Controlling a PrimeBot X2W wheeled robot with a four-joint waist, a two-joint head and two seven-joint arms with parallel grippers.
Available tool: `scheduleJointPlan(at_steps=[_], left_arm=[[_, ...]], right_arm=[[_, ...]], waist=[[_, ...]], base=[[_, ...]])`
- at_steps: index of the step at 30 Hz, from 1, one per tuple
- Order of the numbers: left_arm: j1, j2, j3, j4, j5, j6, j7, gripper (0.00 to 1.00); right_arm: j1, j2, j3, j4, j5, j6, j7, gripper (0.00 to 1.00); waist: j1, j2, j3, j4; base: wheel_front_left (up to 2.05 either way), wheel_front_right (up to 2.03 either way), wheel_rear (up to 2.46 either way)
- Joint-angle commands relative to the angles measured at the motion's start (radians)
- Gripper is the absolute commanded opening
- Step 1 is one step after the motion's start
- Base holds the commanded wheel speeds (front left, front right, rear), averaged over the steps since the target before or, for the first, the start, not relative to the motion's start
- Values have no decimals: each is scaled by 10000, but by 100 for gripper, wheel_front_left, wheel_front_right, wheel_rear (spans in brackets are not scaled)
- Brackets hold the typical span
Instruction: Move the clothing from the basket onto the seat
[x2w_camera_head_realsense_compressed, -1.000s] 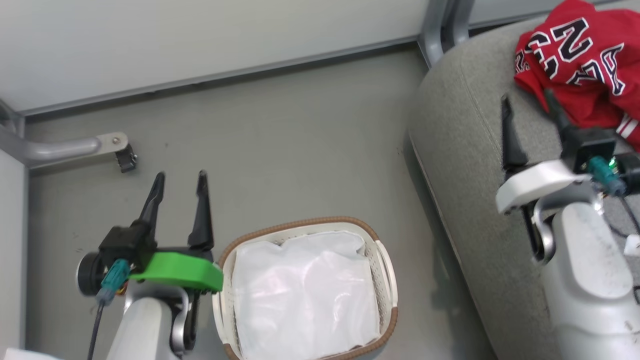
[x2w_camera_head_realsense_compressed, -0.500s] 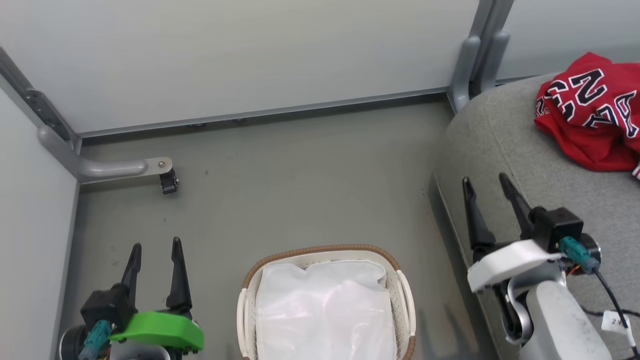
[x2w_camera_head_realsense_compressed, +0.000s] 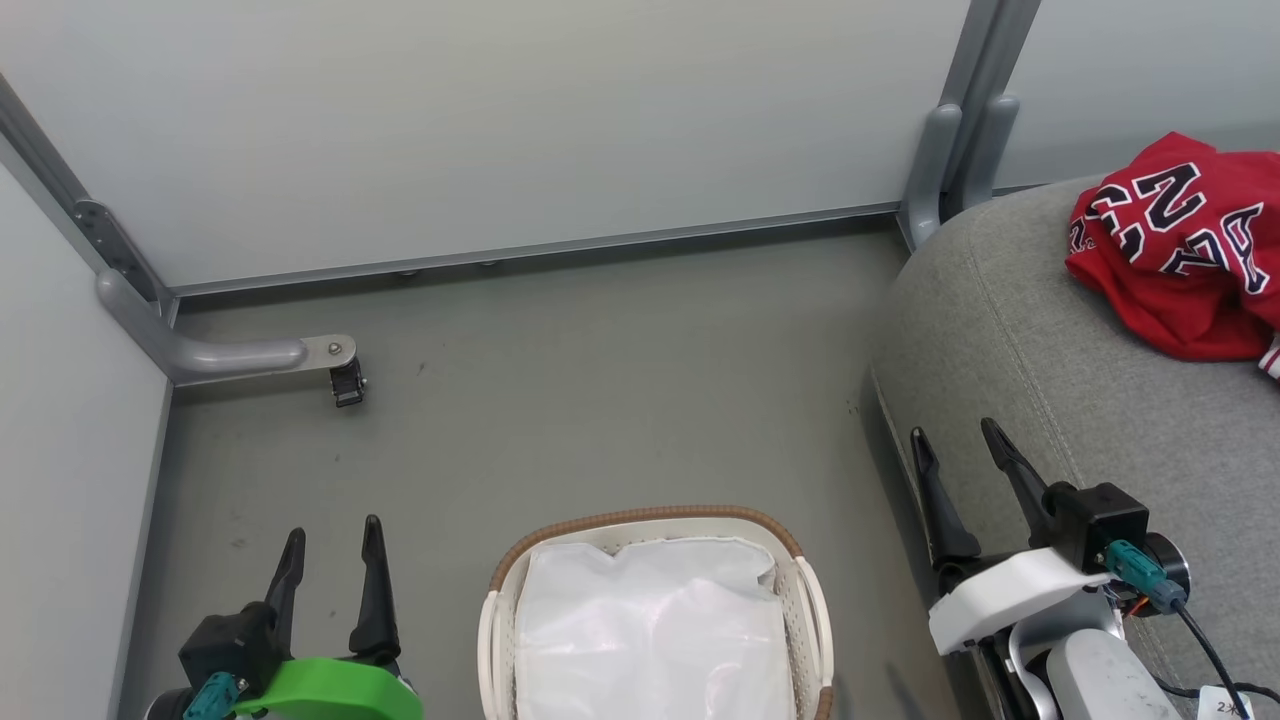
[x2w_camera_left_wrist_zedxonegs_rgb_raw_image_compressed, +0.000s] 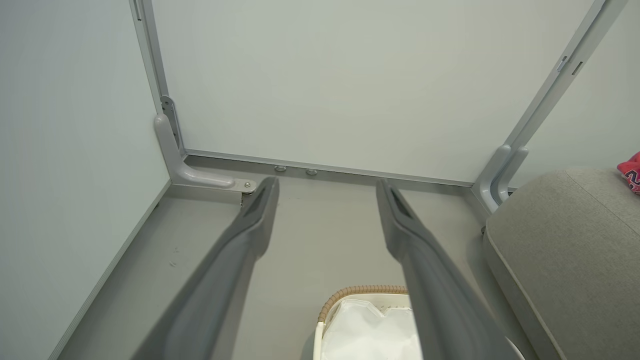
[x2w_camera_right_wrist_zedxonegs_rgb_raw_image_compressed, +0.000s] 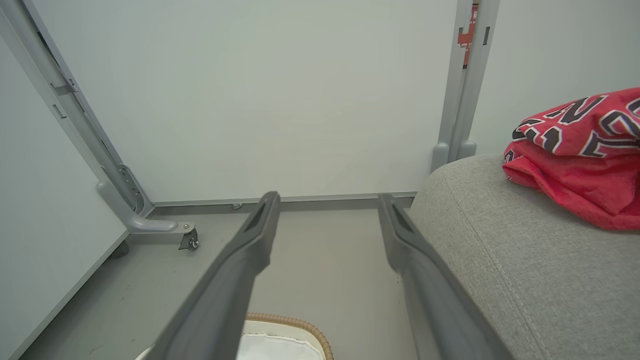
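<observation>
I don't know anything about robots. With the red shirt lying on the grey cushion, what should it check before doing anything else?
1. Red jersey resting on the seat: ok.
2. Whole jersey on the seat, nothing hanging off: cannot tell; it runs past the picture edge.
3. Visible part of the basket has no red clothing, just its white liner: ok.
4. Near end of the basket: cannot tell; it is cut off.
5. Left claw open and holding nothing: ok.
6. Right claw open, holding nothing, apart from the jersey: ok.
</observation>
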Motion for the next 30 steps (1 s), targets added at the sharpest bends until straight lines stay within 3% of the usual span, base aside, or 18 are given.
scheduleJointPlan(at_steps=[1,17,18,22,30], left_arm=[[171,-1,-4,9,-54,15,8,100],[128,2,29,-211,-187,-11,8,100],[15,-8,27,-172,-178,13,4,0],[39,-36,16,197,-189,15,15,0],[-102,-32,205,133,-1593,-37,437,0]], right_arm=[[148,-34,26,-29,55,-15,-1,100],[174,-33,41,56,126,-15,0,100],[34,4,49,61,92,0,0,0],[197,50,69,389,110,2,11,0],[222,19,-124,282,1662,1,394,0]], waist=[[1,0,-3,-31],[1,0,-30,-45],[1,0,-30,-46],[1,0,-32,-47],[1,0,-62,-71]], base=[[0,0,0],[0,0,0],[0,0,0],[0,0,0],[0,0,0]])
